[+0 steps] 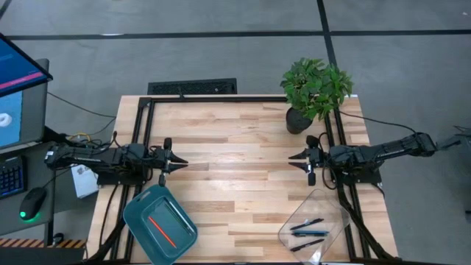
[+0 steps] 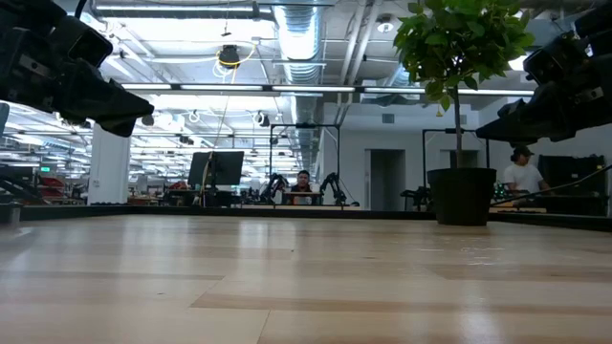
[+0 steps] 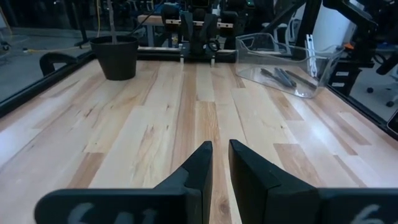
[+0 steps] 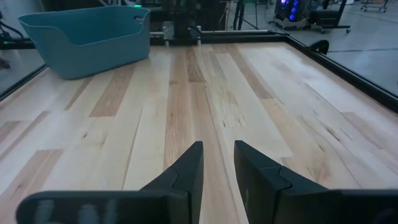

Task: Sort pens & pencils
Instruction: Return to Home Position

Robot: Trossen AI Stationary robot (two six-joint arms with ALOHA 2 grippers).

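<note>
**Sorting looks done; bring both arms home cleanly**

Take the potted plant (image 1: 316,87) as the marker. The right pincer (image 1: 294,157) hovers just beside its pot, on the side away from the leaves. The left pincer (image 1: 180,163) faces it from well across the counter (image 1: 235,140). In each wrist view the fingers are drawn together to a thin slit with nothing between them (left pincer (image 3: 217,144), right pincer (image 4: 217,144)).

The pens (image 1: 309,231) lie in the clear bin (image 1: 324,197), on the plant's side of the counter but at the far edge from it. The blue bin (image 1: 136,221) sits at the corner diagonally opposite the plant. One orange-red pencil (image 1: 162,230) shows inside it, and I cannot make out the other pencils. No loose stick shows on the boards, so the sorting itself looks finished.

What remains is a tidy retreat:
- Draw each arm straight back toward its own base, at its present height, with no sideways sweep.
- The right arm needs the most care (the pot is its close neighbour, and the leaves overhang that corner), so it should back away from the plant rather than swing past it.
- Leave the fingers nearly closed so that nothing catches a bin rim.
- Go slowly, because a knocked bin would scatter sorted sticks.
</note>
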